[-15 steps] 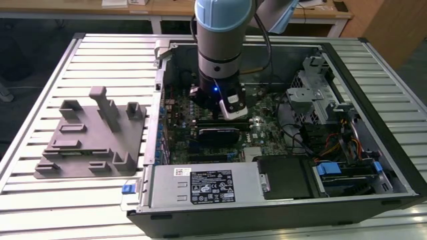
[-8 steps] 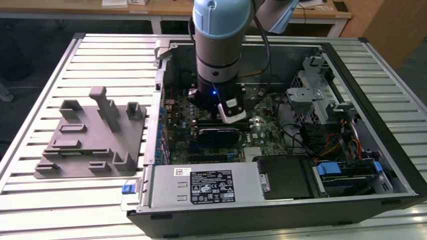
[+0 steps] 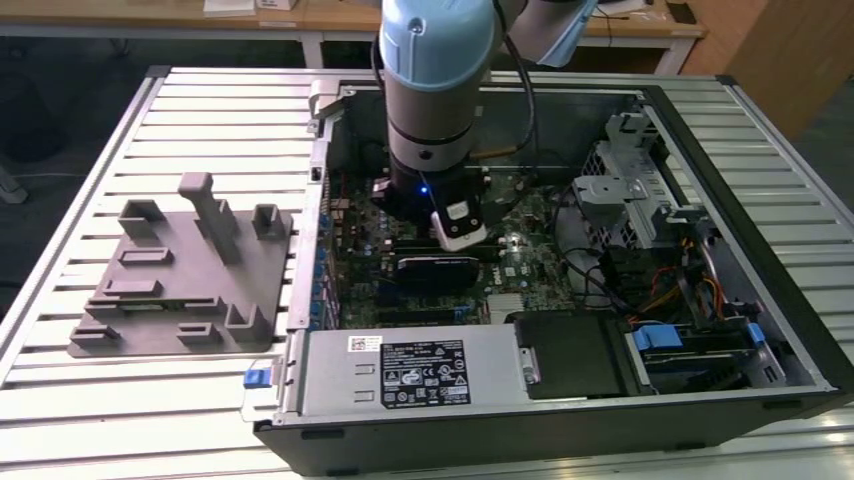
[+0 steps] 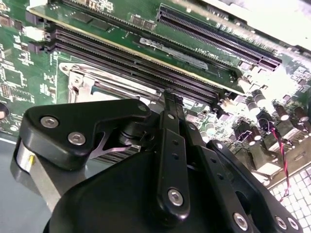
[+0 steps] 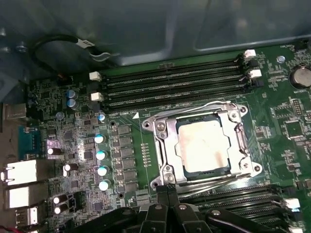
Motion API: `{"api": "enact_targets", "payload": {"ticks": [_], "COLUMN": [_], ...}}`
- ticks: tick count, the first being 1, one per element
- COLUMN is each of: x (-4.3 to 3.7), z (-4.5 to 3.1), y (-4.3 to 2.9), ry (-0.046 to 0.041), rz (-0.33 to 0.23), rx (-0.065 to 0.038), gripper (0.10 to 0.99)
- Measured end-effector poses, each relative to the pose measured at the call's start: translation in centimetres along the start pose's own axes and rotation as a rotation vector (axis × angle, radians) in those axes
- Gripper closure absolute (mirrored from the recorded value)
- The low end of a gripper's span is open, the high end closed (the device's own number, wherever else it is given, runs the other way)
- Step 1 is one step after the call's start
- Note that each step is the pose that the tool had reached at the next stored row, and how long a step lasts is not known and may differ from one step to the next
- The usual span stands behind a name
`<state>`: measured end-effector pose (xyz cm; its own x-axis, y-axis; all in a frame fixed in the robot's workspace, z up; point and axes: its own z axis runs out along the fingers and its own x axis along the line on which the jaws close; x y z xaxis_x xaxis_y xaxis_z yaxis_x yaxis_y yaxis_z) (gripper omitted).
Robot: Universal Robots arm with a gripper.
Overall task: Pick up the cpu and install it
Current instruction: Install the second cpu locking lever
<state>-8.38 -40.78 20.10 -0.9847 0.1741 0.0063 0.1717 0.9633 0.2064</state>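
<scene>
My fingers (image 5: 166, 190) are pressed together, empty, just beside the socket frame (image 5: 163, 145). The cpu (image 5: 203, 145) sits inside the socket on the motherboard (image 5: 286, 111). In the second wrist view my gripper body hides most of the socket.

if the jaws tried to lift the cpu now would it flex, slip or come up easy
The cpu looks like a flat metal-topped square, so probably stiff. Its smooth top may be slippery. It sits inside the socket frame, so it likely would not lift freely.
</scene>
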Motion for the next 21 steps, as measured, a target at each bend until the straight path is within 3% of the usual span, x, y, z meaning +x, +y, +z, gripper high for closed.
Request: {"api": "enact_targets", "payload": {"ticks": [5, 10, 18, 21], "x": [0.14, 0.24, 0.30, 0.29], "z": [0.26, 0.44, 0.59, 0.31], "y": [-0.08, -0.14, -0.17, -0.11], "ry": [0.0039, 0.0058, 0.0069, 0.0069], "rz": [-0.004, -0.006, -0.007, -0.007], "rx": [-0.017, -0.025, -0.030, -0.030], "gripper": [0.980, 0.980, 0.980, 0.980]}}
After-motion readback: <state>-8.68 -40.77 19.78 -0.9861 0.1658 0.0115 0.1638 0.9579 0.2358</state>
